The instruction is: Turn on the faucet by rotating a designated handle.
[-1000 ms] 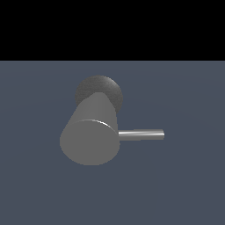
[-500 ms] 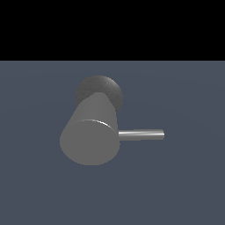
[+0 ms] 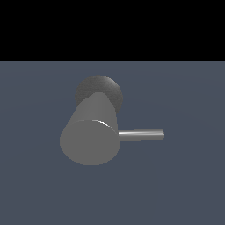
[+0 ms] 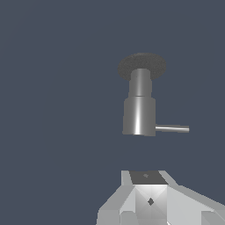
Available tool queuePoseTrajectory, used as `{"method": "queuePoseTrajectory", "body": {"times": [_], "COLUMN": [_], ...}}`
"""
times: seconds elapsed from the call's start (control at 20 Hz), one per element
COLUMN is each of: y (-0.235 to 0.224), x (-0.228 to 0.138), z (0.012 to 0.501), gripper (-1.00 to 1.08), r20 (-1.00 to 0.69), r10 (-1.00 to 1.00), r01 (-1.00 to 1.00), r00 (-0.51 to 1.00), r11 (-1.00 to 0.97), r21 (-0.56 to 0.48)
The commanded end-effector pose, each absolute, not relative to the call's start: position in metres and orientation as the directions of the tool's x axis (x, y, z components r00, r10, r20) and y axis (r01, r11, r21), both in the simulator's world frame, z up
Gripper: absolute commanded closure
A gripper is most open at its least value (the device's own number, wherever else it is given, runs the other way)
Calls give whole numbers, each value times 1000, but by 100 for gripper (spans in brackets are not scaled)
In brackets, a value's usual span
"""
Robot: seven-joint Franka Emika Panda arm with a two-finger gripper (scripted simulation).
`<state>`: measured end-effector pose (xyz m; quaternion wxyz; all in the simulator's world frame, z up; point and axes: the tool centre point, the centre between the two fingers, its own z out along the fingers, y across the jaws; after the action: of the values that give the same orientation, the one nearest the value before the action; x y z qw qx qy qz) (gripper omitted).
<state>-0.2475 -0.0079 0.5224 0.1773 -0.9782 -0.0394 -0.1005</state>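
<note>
The faucet (image 3: 90, 134) is a thick matte grey cylinder standing on a darker round base (image 3: 99, 90), seen from above in the exterior view. Its handle (image 3: 141, 134), a thin shiny rod, sticks out sideways toward the exterior view's right. The wrist view shows the faucet (image 4: 139, 112) from the side, with the base (image 4: 142, 66) and the handle (image 4: 172, 128). Only pale grey parts of my gripper (image 4: 149, 193) show at the edge of the wrist view, well apart from the faucet and touching nothing. Its fingertips cannot be made out. The gripper is absent from the exterior view.
A flat blue-grey floor (image 3: 184, 184) surrounds the faucet on all sides. A black band (image 3: 112, 28) fills the far part of the exterior view.
</note>
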Motion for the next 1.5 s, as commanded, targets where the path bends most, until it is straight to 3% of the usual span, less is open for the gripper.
{"method": "queuePoseTrajectory", "body": {"times": [0.0, 0.7, 1.1, 1.45], "y": [-14, -82, -141, -199], "x": [-245, -234, -227, -220], "z": [531, 577, 585, 570], "gripper": [108, 108, 108, 108], "r20": [263, 473, 458, 346], "r10": [17, -262, -482, -663], "r01": [131, 265, 339, 387], "r00": [965, 842, 747, 664], "r11": [-898, -563, -316, -92], "r21": [-421, -783, -886, -918]}}
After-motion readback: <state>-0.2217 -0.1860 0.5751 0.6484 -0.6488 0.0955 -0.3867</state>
